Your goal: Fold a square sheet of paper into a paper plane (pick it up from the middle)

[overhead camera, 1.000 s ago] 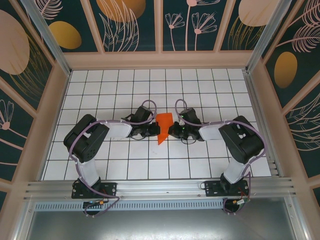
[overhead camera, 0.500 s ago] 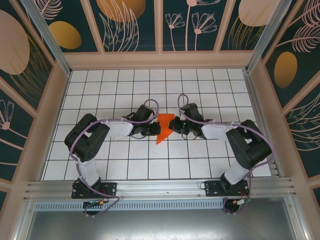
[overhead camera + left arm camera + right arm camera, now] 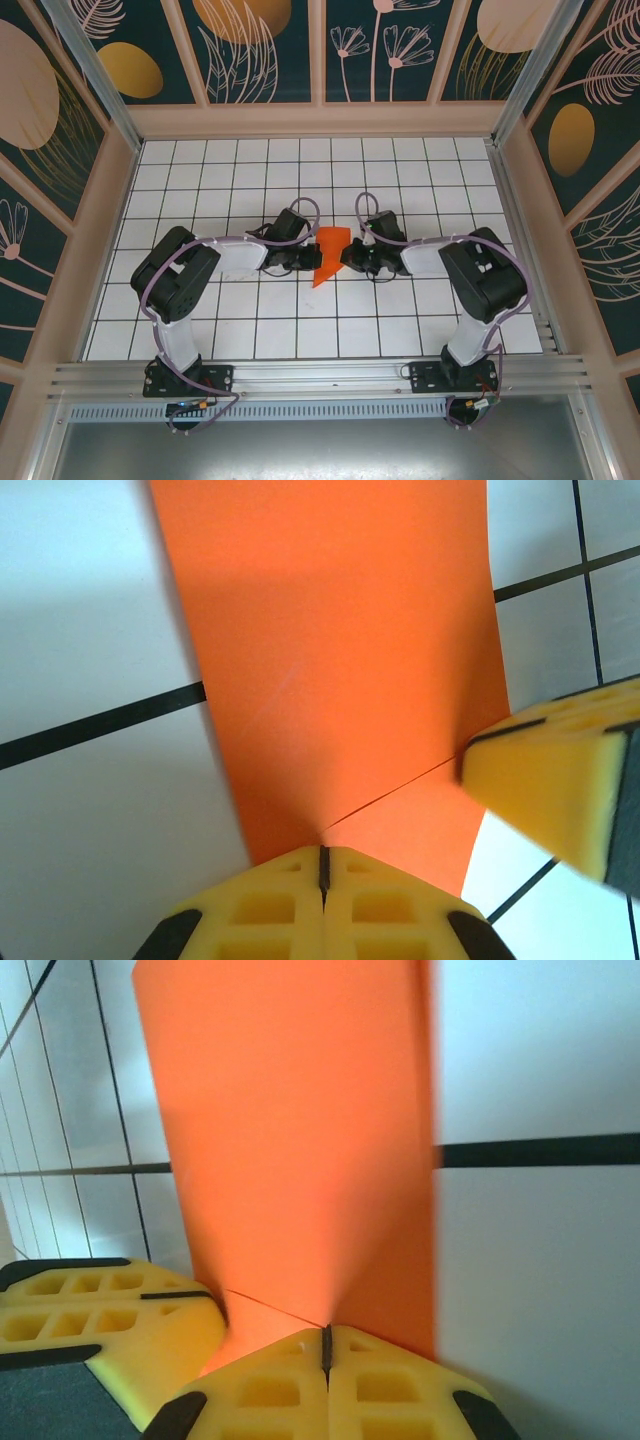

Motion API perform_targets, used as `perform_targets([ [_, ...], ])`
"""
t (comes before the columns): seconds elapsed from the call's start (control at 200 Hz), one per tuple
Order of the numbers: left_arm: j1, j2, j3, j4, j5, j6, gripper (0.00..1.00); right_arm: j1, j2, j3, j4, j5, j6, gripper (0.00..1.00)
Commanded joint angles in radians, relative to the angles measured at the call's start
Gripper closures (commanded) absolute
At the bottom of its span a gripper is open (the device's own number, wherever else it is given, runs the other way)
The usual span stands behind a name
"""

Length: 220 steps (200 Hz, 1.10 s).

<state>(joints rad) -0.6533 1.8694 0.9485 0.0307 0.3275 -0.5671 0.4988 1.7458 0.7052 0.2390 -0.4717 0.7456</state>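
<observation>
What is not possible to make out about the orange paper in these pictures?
Top view: the orange paper is small, its sides under the left gripper and right gripper; creases unreadable.
Left wrist view: the paper's far end is cut off by the top edge.
Right wrist view: its lower edge hides behind the yellow fingers.

A white tabletop, ruled into square tiles by thin dark lines, lies under soft, even light. Beyond the left hand and right hand stands a tan-framed back wall of dark teal panels with pale flowers and ochre ovals. Matching side walls flank them. Nearer than them runs an aluminium rail.
</observation>
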Motion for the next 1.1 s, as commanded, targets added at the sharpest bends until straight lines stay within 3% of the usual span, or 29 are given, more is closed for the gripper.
perform_targets([
  [0.0,0.012,0.091,-0.048,-0.138,-0.162,0.036,1.00,-0.086,-0.038,-0.064,-0.072,0.089,0.013,1.00],
  [0.135,0.012,0.092,-0.040,-0.132,-0.154,0.038,1.00,-0.109,-0.146,-0.080,-0.100,0.133,0.025,1.00],
  [0.285,0.012,0.093,-0.024,-0.117,-0.130,0.037,1.00,-0.061,-0.216,-0.063,-0.082,0.105,0.034,1.00],
  [0.51,0.012,0.093,-0.022,-0.097,-0.111,0.028,1.00,0.065,-0.101,0.010,-0.015,0.050,0.063,1.00],
  [0.851,0.012,0.061,-0.009,-0.057,-0.060,0.035,1.00,0.066,-0.001,0.014,0.005,0.060,0.091,1.00],
  [1.021,0.012,-0.044,-0.009,-0.025,-0.101,-0.007,1.00,0.066,0.025,-0.002,-0.034,0.102,0.116,1.00],
  [1.096,0.011,-0.116,-0.024,-0.007,-0.128,-0.046,0.90,0.066,0.027,-0.014,-0.044,0.116,0.130,1.00],
])
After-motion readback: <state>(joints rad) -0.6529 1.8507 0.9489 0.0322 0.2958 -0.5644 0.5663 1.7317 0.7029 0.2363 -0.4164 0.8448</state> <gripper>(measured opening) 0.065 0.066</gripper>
